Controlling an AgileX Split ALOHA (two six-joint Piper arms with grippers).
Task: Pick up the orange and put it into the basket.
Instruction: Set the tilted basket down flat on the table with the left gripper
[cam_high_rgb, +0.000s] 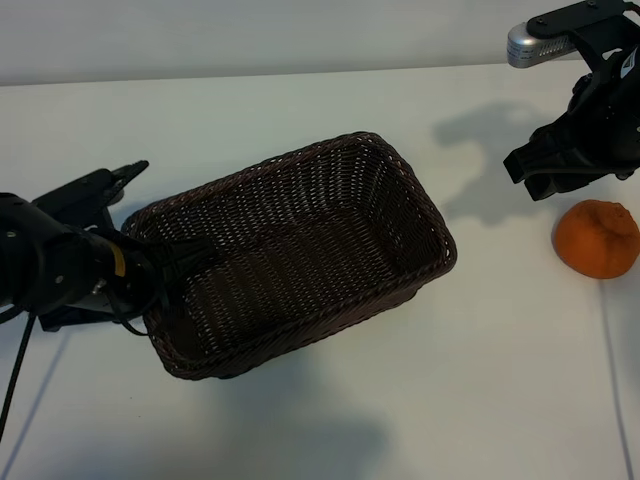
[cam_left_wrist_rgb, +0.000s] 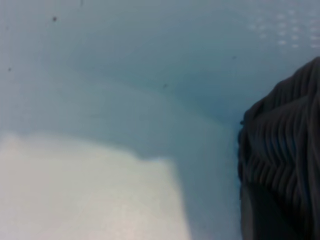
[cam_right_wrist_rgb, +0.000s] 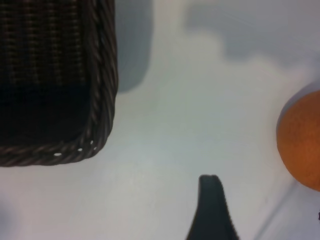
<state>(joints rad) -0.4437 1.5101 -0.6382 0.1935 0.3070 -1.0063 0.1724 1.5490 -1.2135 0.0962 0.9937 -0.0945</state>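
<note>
The orange (cam_high_rgb: 597, 238) lies on the white table at the far right, well outside the basket (cam_high_rgb: 441, 232); it also shows in the right wrist view as the orange (cam_right_wrist_rgb: 301, 142). The dark brown wicker basket sits mid-table with nothing in it. My right gripper (cam_high_rgb: 537, 176) hangs open just above and to the left of the orange, holding nothing; one of its fingers (cam_right_wrist_rgb: 212, 207) shows over bare table. My left gripper (cam_high_rgb: 180, 258) is at the basket's left rim, dark against the dark weave. The left wrist view shows only table and a corner of the basket (cam_left_wrist_rgb: 285, 150).
The white table (cam_high_rgb: 300, 110) spreads round the basket. The basket's rim (cam_right_wrist_rgb: 104, 100) lies a short way from the right gripper. A thin line (cam_high_rgb: 612, 350) runs along the table below the orange.
</note>
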